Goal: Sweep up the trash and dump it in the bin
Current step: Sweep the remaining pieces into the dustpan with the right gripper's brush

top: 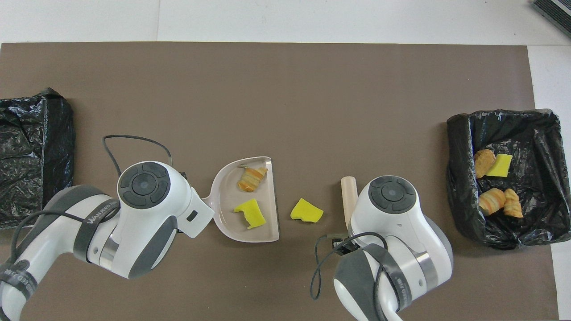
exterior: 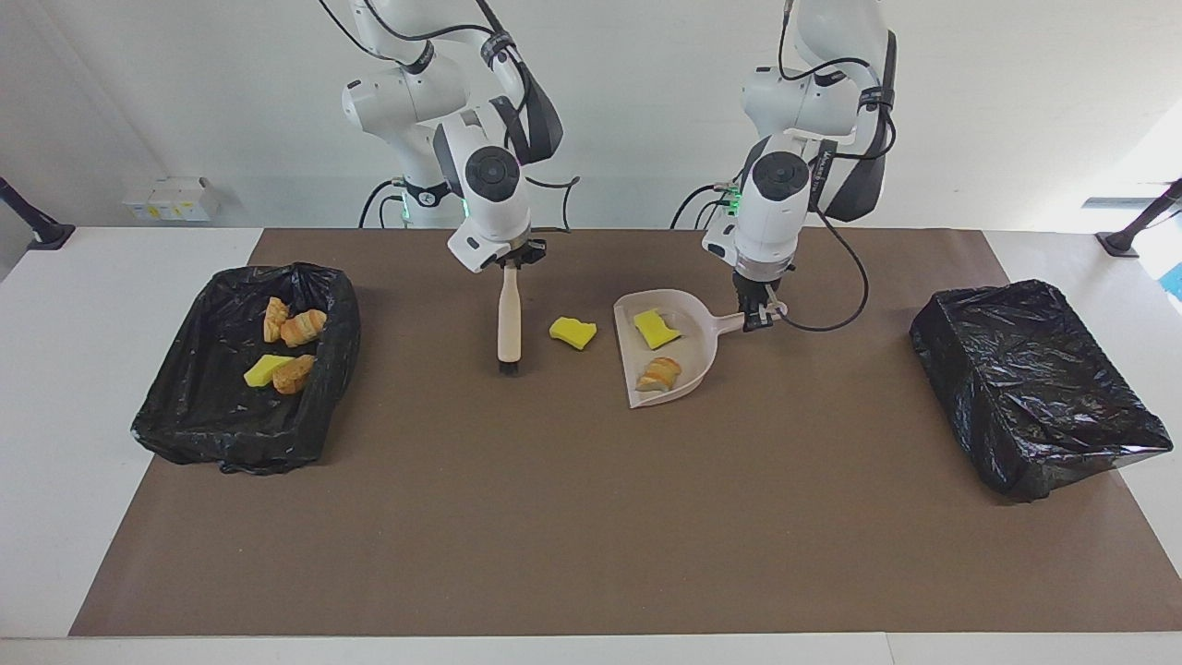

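Observation:
My right gripper (exterior: 511,261) is shut on the handle of the beige brush (exterior: 509,319), which is held roughly level over the brown mat with its black bristles at the end away from the arm; its handle shows in the overhead view (top: 349,196). My left gripper (exterior: 759,314) is shut on the handle of the beige dustpan (exterior: 694,349), which rests on the mat (top: 225,194). In the pan lie a yellow sponge chunk (exterior: 656,328) (top: 250,213) and a tan bread-like scrap (exterior: 658,374) (top: 252,178). One loose yellow sponge chunk (exterior: 572,332) (top: 306,211) lies between the brush and the pan's open mouth.
A black-lined bin (exterior: 166,416) (top: 459,187) at the right arm's end holds several scraps (exterior: 295,325), yellow and tan. A second black-bagged bin (exterior: 1034,388) (top: 31,156) stands at the left arm's end, no scraps visible in it.

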